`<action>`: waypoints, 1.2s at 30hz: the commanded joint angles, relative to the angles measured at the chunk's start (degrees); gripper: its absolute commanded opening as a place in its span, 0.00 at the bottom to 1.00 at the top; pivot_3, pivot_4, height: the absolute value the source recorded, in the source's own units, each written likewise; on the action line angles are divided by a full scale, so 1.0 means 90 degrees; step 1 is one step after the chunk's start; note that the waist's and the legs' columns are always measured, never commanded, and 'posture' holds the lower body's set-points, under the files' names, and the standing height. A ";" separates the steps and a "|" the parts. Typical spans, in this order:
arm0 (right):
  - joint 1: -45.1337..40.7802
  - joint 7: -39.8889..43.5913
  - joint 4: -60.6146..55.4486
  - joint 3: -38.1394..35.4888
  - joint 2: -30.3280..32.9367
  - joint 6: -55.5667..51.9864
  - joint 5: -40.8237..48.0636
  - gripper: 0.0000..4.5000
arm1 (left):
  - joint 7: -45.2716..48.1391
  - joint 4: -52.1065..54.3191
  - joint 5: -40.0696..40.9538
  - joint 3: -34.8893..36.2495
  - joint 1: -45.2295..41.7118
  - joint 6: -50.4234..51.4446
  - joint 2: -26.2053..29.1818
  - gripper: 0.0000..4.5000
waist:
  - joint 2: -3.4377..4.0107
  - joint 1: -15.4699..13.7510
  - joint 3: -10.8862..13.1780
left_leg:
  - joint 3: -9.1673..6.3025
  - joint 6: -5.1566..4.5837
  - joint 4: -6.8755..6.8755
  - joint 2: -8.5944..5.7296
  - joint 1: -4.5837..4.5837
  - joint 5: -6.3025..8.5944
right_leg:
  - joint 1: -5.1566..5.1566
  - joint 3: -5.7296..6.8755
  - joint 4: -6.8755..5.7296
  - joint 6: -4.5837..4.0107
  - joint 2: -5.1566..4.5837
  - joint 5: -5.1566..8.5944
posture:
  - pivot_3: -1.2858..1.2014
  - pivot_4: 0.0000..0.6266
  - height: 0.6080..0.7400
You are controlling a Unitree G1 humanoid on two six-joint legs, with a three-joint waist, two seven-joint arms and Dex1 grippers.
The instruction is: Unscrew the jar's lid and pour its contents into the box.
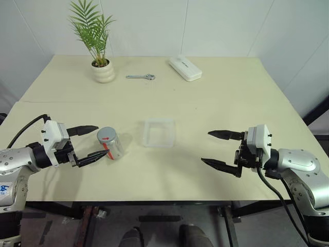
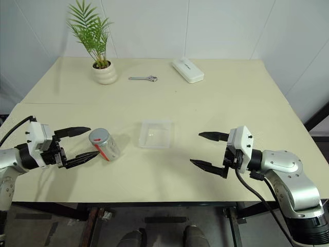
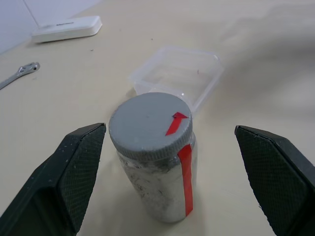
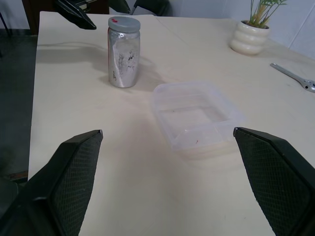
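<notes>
On the tabletop (image 1: 216, 170) near our left side stands the jar (image 1: 111, 145), upright, its grey lid (image 1: 106, 135) still screwed on and a red strip down its side. Our left end effector (image 1: 93, 142) is wide open, its fingers flanking the jar without touching it. Just to the jar's right sits the clear box (image 1: 159, 132), nothing poured into it yet. Our right end effector (image 1: 220, 149) hangs open too, well apart from the box, holding nothing. At the far edge we see a potted plant (image 1: 102, 69), a wrench (image 1: 141, 77) and a white case (image 1: 184, 68).
</notes>
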State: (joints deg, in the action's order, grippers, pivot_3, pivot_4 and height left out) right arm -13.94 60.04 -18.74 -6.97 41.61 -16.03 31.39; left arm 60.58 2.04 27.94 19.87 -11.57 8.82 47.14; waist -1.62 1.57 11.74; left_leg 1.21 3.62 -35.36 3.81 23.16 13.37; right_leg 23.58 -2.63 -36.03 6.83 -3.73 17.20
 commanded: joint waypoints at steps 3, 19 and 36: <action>-0.0205 0.0029 0.0039 -0.0004 -0.0044 0.0221 -0.0032 1.00 | -0.0203 0.0286 0.0004 0.0037 -0.0052 -0.0070 -0.0025 1.00 | 0.0000 0.0015 0.0000 | 0.0001 0.0000 -0.0002 0.0000 0.0000 0.0000 | 0.0000 -0.0003 -0.0001 0.0001 0.0001 -0.0002 | 0.52 0.24 1.00; -0.1947 0.0540 0.0897 0.0857 -0.1325 0.0514 0.0088 1.00 | -0.2659 0.3239 -0.0087 0.1210 0.2914 0.0385 -0.1698 1.00 | -0.0008 0.0050 -0.0005 | 0.0028 -0.0004 -0.0018 0.0009 -0.0011 0.0004 | 0.0002 -0.0041 -0.0004 0.0007 0.0010 -0.0016 | 0.52 0.24 1.00; -0.1931 0.0621 0.0674 0.1057 -0.1499 0.0327 0.0143 1.00 | -0.4771 0.3653 -0.1053 0.0411 0.2798 0.0499 -0.3037 1.00 | -0.0033 0.0036 -0.0019 | 0.0055 -0.0022 -0.0062 0.0009 -0.0009 0.0009 | -0.0005 -0.0070 0.0010 -0.0051 0.0012 -0.0028 | 0.52 0.24 1.00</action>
State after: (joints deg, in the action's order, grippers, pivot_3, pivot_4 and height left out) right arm -31.00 66.09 -10.10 2.93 28.44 -13.04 32.07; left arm 18.75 32.20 19.37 23.69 13.23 13.80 20.08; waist -1.91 1.90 11.56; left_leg 1.72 3.42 -35.93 3.90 23.08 13.45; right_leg 23.55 -3.28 -35.95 6.39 -3.62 16.94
